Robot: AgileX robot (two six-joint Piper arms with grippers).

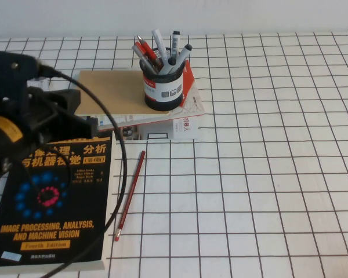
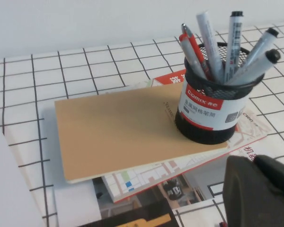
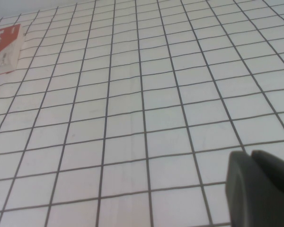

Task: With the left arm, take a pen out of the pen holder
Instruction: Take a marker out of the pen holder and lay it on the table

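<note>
The black mesh pen holder (image 1: 164, 88) (image 2: 212, 113) stands on a stack of books and holds several pens and markers (image 1: 161, 49) (image 2: 217, 47). A red pencil (image 1: 130, 194) lies flat on the gridded table, in front of the stack and apart from the holder. My left gripper (image 1: 87, 123) (image 2: 253, 160) hovers at the left over the dark textbook, short of the holder, shut with nothing in it. My right gripper (image 3: 251, 155) appears only in the right wrist view, shut and empty above bare gridded table.
A tan-covered book (image 1: 107, 92) (image 2: 118, 127) tops the stack under the holder, with a red-and-white book (image 1: 188, 113) beneath. A dark image-processing textbook (image 1: 52, 220) lies at the front left. A black cable (image 1: 119, 174) from my left arm loops over it.
</note>
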